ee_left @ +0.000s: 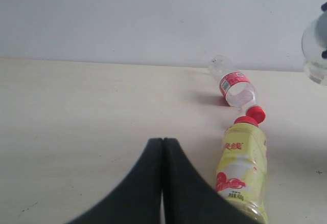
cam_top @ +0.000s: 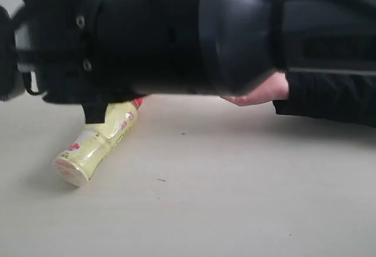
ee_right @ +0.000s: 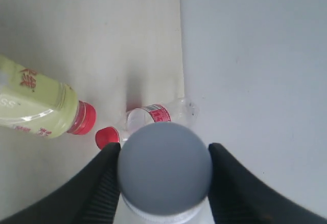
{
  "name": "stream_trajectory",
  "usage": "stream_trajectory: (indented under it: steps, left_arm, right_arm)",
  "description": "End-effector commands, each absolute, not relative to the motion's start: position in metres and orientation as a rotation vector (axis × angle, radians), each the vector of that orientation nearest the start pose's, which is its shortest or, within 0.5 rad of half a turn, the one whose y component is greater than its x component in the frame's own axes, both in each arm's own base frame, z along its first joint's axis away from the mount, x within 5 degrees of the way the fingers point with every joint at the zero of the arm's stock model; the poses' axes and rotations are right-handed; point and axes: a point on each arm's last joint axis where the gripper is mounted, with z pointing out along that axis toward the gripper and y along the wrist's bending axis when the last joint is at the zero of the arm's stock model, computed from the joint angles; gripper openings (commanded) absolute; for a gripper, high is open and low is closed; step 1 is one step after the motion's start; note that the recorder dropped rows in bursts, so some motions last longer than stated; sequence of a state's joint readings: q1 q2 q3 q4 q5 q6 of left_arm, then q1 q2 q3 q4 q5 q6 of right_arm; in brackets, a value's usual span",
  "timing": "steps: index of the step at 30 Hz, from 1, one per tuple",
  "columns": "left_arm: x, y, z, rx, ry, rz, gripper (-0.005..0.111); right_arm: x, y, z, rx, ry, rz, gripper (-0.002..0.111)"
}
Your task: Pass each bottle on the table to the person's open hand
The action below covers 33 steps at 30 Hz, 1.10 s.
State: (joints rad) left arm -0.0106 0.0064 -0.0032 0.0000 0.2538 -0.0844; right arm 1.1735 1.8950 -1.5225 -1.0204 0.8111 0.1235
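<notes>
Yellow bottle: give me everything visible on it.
The yellow bottle lies on its side on the table, resting on that alone. Translucent yellow-green plastic, red screw cap, wrap label with red characters and a red-white graphic. Its cap end points at the small clear bottle, their red caps close but seemingly apart.

Small bottle [ee_left: 234, 87] beside large bottle [ee_left: 242, 168], on table [ee_left: 76, 121]

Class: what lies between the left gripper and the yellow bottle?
Only bare table separates the left gripper from the yellow bottle, as the left wrist view shows.
</notes>
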Motion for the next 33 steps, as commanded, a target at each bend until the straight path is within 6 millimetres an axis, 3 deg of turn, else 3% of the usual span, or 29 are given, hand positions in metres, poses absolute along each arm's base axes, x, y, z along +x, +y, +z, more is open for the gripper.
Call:
stream_trajectory:
  steps: [1,17,23,33]
  left_arm:
    - [0.055,-0.001,0.191,-0.070,1.727,-0.077,0.000]
    - [0.055,-0.001,0.191,-0.070,1.727,-0.077,0.000]
    - [0.055,-0.001,0.191,-0.070,1.727,-0.077,0.000]
    - [0.055,-0.001,0.191,-0.070,1.727,-0.077,0.000]
  right_arm:
    - [0.213,0.368,0.309,-1.510,1.688,-0.438,0.000]
    - [0.197,0.365,0.359,-1.315,2.094,-0.065,0.000]
    - [0.216,0.348,0.355,-1.220,2.343,0.155,0.000]
    - [0.251,0.306,0.378,-0.926,2.448,0.262,0.000]
